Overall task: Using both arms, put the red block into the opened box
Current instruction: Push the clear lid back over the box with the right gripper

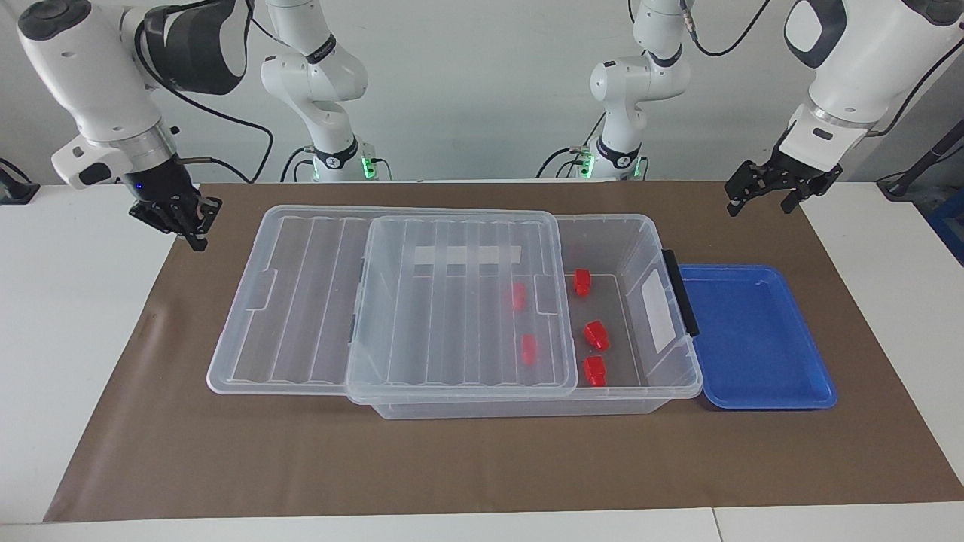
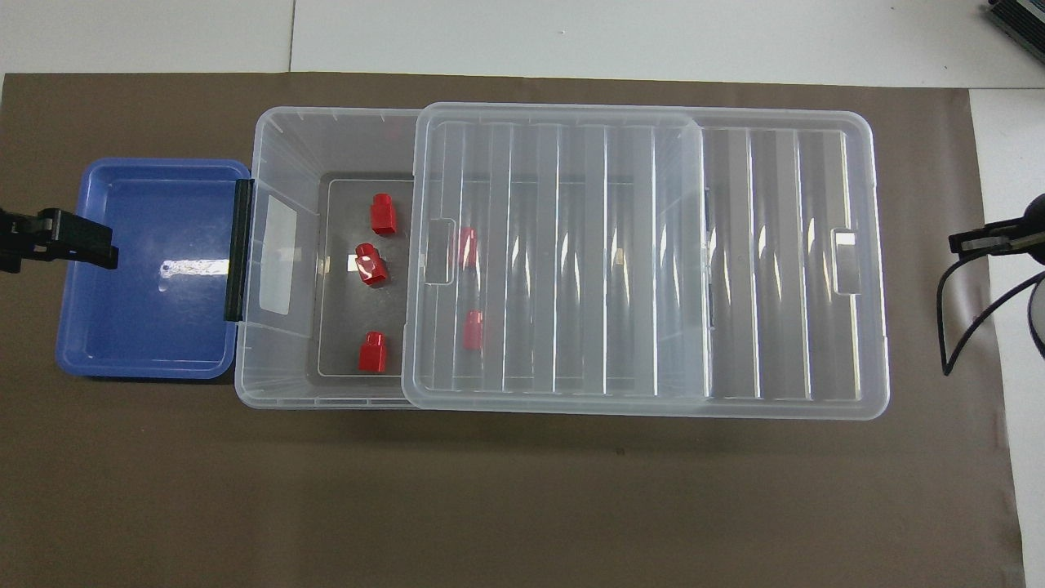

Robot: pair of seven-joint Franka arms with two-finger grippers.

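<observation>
Five red blocks (image 1: 596, 336) lie in the box (image 1: 640, 226) — right hand (image 1: 188, 226) closed, empty, at nine o'clock; left hand (image 1: 761, 197) seemingly open, empty, at two.

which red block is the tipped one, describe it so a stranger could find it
Start at the clear box beside the blue tray. At its uncovered end, next to the black clip, three red blocks stand in a row clear of the lid. It is the middle block, the only one turned at a slant; its two neighbours sit square.
</observation>
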